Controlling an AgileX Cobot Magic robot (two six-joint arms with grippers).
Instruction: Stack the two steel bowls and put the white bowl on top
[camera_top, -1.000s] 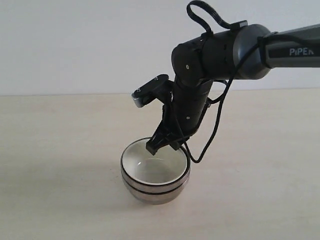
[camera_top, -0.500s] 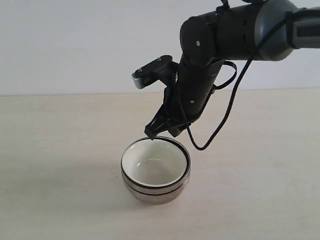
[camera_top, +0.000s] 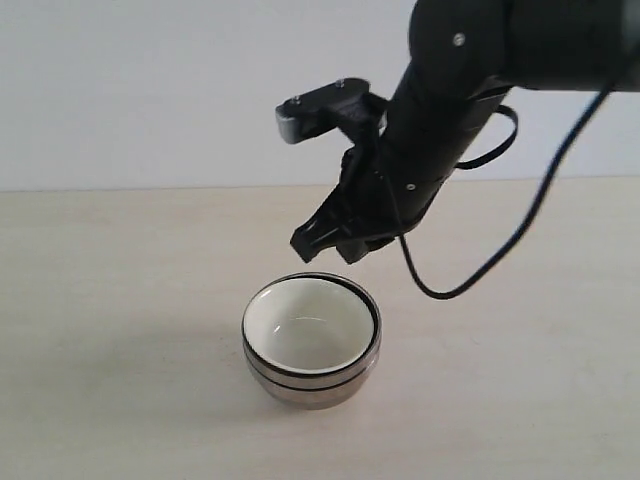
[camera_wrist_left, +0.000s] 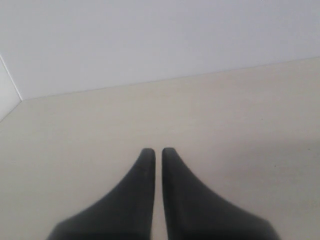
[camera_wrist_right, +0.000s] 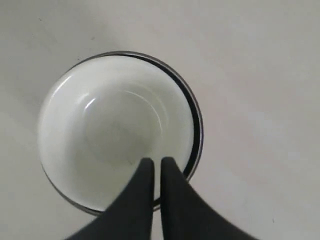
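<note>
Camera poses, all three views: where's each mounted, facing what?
Exterior: off-arm, facing table and wall; right arm above white bowl stacked in steel bowls.
Left wrist: past shut left claw, across table to wall.
Right wrist: straight down past shut right claw into white bowl.
Shared: exterior and right wrist both show that bowl.

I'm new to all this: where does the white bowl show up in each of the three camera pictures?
Exterior view: white bowl nested in the steel bowls, low centre, below the right gripper.
Left wrist view: not in it; only the left gripper over the table.
Right wrist view: seen from above, filling much of the picture.
Shared landmark: the pale table, in all three.
</note>
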